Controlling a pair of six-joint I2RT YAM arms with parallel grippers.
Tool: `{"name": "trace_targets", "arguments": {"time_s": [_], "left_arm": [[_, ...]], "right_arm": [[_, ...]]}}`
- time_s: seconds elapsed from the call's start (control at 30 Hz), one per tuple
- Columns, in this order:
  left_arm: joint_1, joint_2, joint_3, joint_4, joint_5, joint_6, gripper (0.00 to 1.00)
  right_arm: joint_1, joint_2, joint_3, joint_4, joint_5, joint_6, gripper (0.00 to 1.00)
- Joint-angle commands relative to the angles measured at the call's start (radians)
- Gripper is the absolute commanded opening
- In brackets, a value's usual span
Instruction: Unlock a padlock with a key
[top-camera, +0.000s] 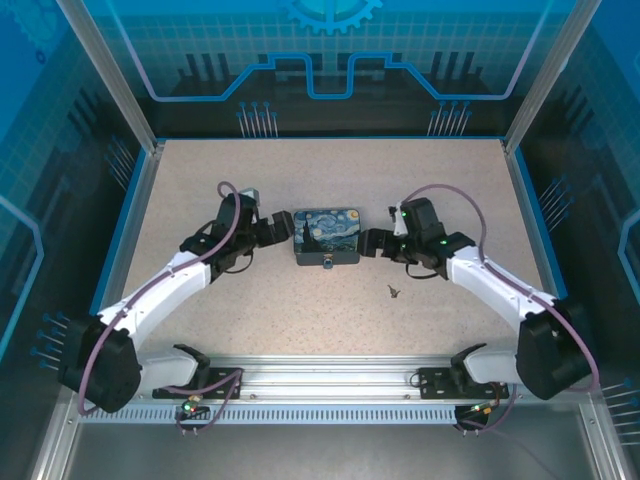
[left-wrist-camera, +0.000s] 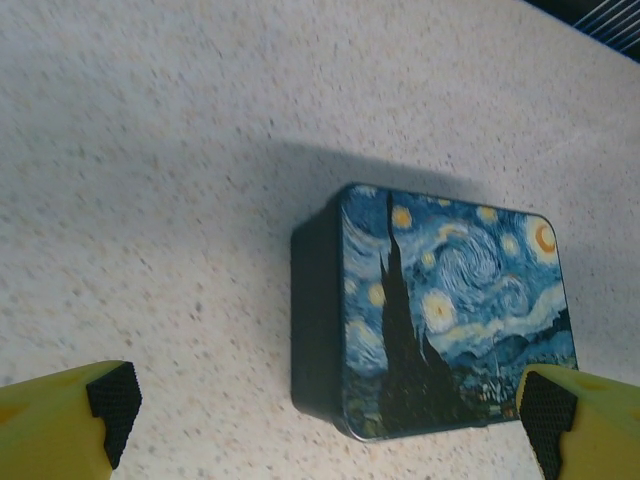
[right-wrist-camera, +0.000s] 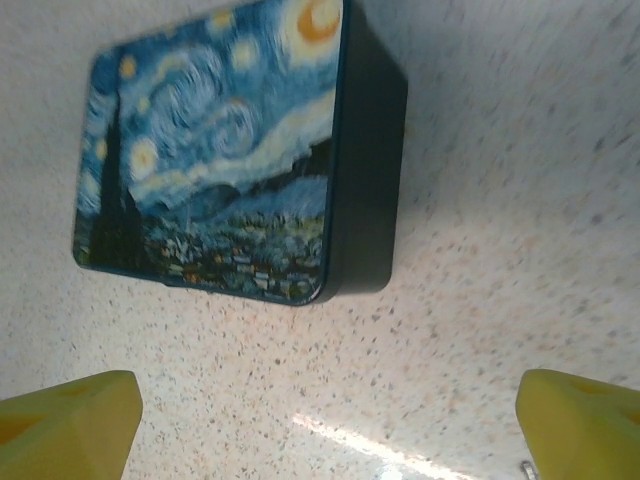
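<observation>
Top external view: the speckled table (top-camera: 200, 200) carries a Starry Night tin (top-camera: 327, 236) at its middle. The left gripper (top-camera: 283, 230) and right gripper (top-camera: 371, 243) flank the tin's two ends, each spread wide and holding nothing. The tiny teal padlock (top-camera: 328, 265) sits against the tin's near side. The dark key (top-camera: 393, 291) lies loose on the table near the right gripper.

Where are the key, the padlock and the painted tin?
key (top-camera: 393, 291), top view, its dark middle.
padlock (top-camera: 327, 265), top view, bluish body at the tin's near edge.
painted tin (top-camera: 327, 235), top view, centre of the lid.
</observation>
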Motion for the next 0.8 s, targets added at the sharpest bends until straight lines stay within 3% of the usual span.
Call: {"name": "trace_targets", "arguments": {"time_s": [0.0, 0.33, 0.77], "left_arm": [[-0.032, 0.037, 0.022, -0.044, 0.005, -0.087, 0.99], [-0.088, 0.095, -0.025, 0.059, 0.066, -0.112, 0.99], [-0.089, 0.275, 0.046, 0.174, 0.129, -0.122, 0.99]], "right_arm": [[0.045, 0.051, 0.008, 0.024, -0.028, 0.087, 0.97], [0.125, 0.159, 0.035, 0.093, -0.063, 0.165, 0.96], [0.14, 0.388, 0.239, 0.135, -0.101, 0.189, 0.94]]}}
